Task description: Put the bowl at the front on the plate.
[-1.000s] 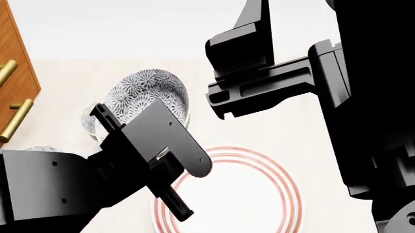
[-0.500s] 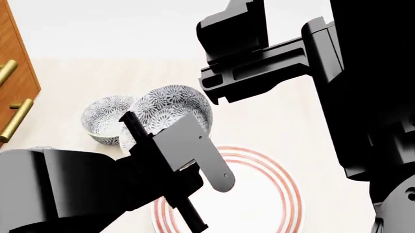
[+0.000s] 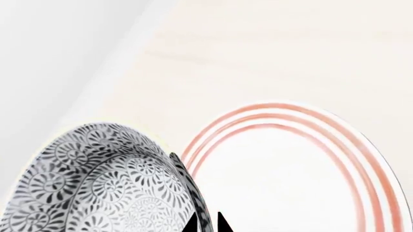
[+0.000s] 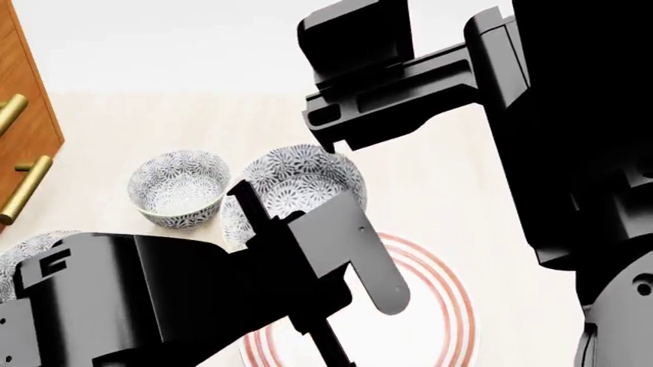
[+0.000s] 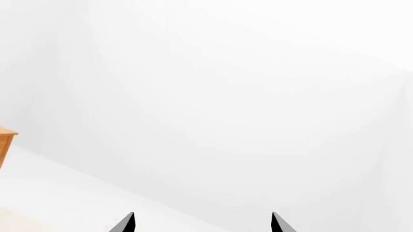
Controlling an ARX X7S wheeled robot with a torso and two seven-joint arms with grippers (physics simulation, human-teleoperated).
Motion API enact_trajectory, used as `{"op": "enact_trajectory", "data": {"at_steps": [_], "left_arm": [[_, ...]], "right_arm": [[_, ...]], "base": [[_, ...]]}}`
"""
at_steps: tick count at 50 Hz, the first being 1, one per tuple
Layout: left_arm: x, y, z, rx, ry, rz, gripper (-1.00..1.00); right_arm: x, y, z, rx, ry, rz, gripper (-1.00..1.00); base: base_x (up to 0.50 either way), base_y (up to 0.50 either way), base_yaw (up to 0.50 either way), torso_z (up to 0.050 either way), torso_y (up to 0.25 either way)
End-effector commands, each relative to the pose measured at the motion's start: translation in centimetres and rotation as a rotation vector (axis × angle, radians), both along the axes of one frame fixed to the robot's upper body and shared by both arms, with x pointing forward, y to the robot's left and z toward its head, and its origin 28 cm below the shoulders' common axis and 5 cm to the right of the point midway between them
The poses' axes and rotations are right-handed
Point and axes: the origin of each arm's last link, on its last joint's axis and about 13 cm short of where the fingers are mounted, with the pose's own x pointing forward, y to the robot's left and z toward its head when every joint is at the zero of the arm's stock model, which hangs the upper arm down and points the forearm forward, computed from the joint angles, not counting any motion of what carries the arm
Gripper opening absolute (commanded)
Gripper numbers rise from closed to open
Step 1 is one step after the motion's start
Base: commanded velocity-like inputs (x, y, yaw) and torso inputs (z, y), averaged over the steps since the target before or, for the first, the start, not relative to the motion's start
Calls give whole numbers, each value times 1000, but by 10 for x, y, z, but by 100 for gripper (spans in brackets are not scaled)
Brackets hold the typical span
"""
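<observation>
My left gripper (image 3: pixel 206 223) is shut on the rim of the bowl (image 3: pixel 96 183), white with a dense grey-blue flower pattern; one fingertip is inside the wall and one outside. In the head view the bowl (image 4: pixel 304 180) hangs tilted just beyond the left gripper (image 4: pixel 268 218), at the far left edge of the plate (image 4: pixel 444 302). The plate (image 3: pixel 290 174) is wide, white and red-ringed, and lies flat and bare beside the bowl. My right gripper (image 5: pixel 201 223) is open with nothing between its fingers, raised high and facing a white wall.
A second patterned bowl (image 4: pixel 179 187) stands on the pale counter left of the held one. A third (image 4: pixel 18 256) shows at the left edge, half hidden by my left arm. A wooden cabinet with brass handles (image 4: pixel 23 187) is at far left. My right arm (image 4: pixel 408 84) fills the upper right.
My left gripper has carried the bowl rightward toward the plate, uncovering the second bowl behind it. The right arm has drifted a little to the left.
</observation>
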Motion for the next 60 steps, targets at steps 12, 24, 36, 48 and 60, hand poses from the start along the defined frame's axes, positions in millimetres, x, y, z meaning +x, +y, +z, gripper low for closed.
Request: {"op": "enact_trajectory", "data": {"at_steps": [12,24,36,48,60], "left_arm": [[15,-18,-7,51,19,-12,-100],[18,-29,-5,79,37,-30,-100],[18,-30,-11,104,57,-34,-100],[17,-30,-23,102,92,-57,-100],[15,-30,-32,97,109,-73,-100]], "right_arm": [[3,-1,-1,-10,12,1,100],[3,-3,-1,-7,12,1,100],[2,-5,-2,3,12,4,100],[4,-3,-2,12,10,3,100],[2,-4,-3,18,6,0,100]], "base": [[0,0,0,0,0],[0,0,0,2,1],[0,0,0,0,1],[0,0,0,0,0],[0,0,0,0,1]]}}
